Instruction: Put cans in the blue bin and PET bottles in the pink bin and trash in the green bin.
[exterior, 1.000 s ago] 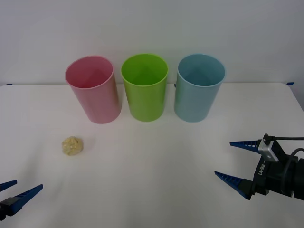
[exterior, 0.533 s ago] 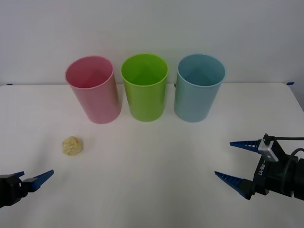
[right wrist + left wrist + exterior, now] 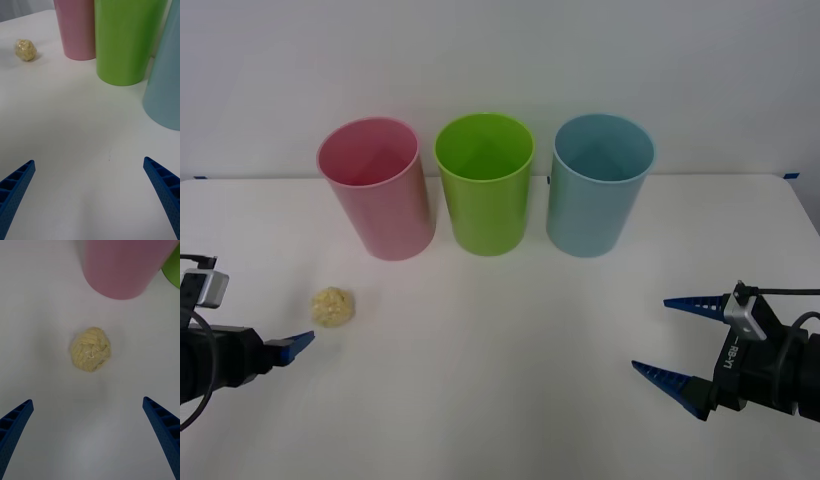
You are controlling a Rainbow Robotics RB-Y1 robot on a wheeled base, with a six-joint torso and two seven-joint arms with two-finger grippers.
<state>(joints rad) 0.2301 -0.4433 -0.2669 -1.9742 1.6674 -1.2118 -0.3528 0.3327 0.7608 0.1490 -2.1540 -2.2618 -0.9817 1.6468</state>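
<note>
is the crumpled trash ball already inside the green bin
No, the trash lies on the table in front of the pink bin, apart from the green bin.

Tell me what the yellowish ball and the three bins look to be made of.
The trash looks like crumpled paper or wrapper, pale yellow, with creases and folds; I can't tell which. The pink bin, green bin and blue bin look like smooth moulded plastic, with even colour and a soft sheen.
</note>
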